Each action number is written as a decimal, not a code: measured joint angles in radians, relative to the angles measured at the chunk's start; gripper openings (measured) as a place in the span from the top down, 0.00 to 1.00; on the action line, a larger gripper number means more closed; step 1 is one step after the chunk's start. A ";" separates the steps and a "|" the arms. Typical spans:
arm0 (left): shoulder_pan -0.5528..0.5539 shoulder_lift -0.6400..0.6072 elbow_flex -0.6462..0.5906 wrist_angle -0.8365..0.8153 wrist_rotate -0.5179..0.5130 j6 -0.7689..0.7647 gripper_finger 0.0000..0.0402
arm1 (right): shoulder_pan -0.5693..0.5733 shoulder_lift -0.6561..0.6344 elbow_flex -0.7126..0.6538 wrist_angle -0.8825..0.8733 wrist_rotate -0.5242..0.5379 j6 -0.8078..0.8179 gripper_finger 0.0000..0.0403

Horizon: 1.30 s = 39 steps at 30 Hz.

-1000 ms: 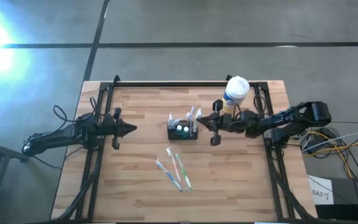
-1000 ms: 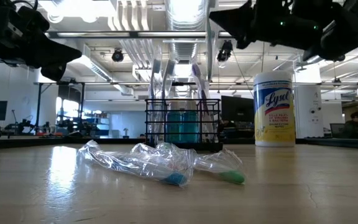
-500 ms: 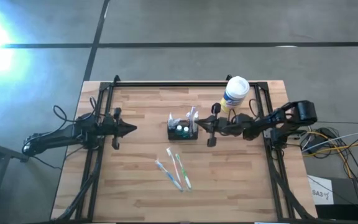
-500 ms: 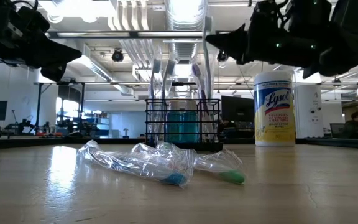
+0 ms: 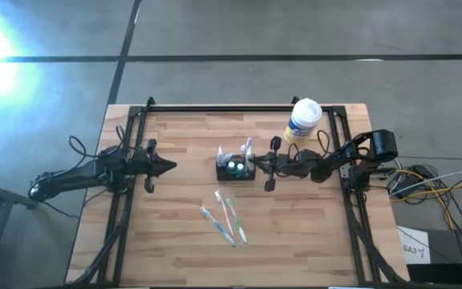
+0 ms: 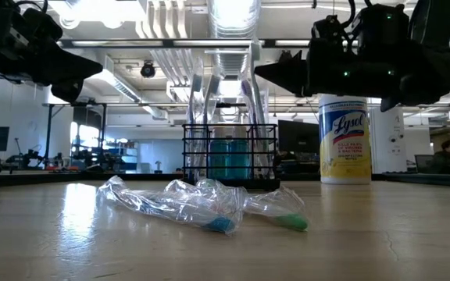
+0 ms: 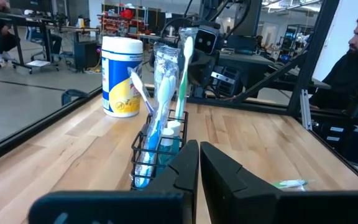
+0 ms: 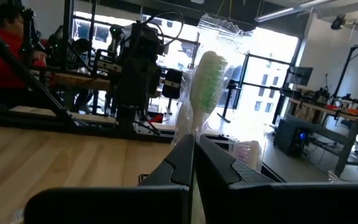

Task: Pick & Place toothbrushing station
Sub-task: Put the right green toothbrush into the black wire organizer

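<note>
Nearest the table's front edge lie loose wrapped toothbrushes, side by side in clear plastic, apart from everything else. Behind them, mid-table, stands the black wire caddy, upright, with blue tubes and several wrapped brushes sticking up out of its compartments. The caddy's long side runs left-right across the table as seen from above; the brushes in it stand vertical. The right gripper sits just beside the caddy's right end, above the table, fingers pressed together and holding a wrapped green-and-white toothbrush; its tip points straight at the caddy, and in the right wrist view the green brush head rises directly ahead of the closed fingers. The left gripper hangs well apart on the caddy's other side, also pointed at it, fingers together with only a sliver of gap, empty. So the right arm is clearly nearer; the caddy lies along its pointing line, end-on. Judgement: to release the brush into the caddy the right fingers would need to part, since shut they keep hold of it. Furthest back, near the right rear corner, stands the white-and-yellow wipes tub, not involved.
</note>
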 joint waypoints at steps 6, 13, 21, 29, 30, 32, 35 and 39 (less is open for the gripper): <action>0.000 0.000 0.000 0.000 0.000 0.000 0.95 | 0.000 0.000 -0.011 -0.006 0.000 0.019 0.98; 0.000 0.000 0.000 0.000 0.000 0.000 0.95 | 0.000 0.000 -0.044 -0.008 0.000 0.045 0.98; 0.000 0.000 0.000 0.000 0.000 0.000 0.95 | 0.000 0.000 -0.049 -0.018 0.000 0.045 0.98; 0.000 0.000 0.000 0.000 0.000 0.000 0.95 | 0.000 0.000 -0.005 -0.089 0.024 0.045 0.98; 0.000 0.000 0.000 0.000 0.000 0.000 0.95 | 0.000 0.000 0.000 -0.093 0.026 0.045 0.98; 0.000 0.000 0.000 0.000 0.000 0.000 0.95 | 0.000 0.000 0.004 -0.092 0.031 0.048 0.98; 0.000 0.000 -0.001 0.001 0.000 0.001 0.95 | 0.000 0.000 0.003 -0.092 0.052 0.056 0.98; 0.000 0.000 -0.010 0.001 0.000 0.001 0.95 | 0.000 0.000 0.001 -0.120 0.058 0.049 0.98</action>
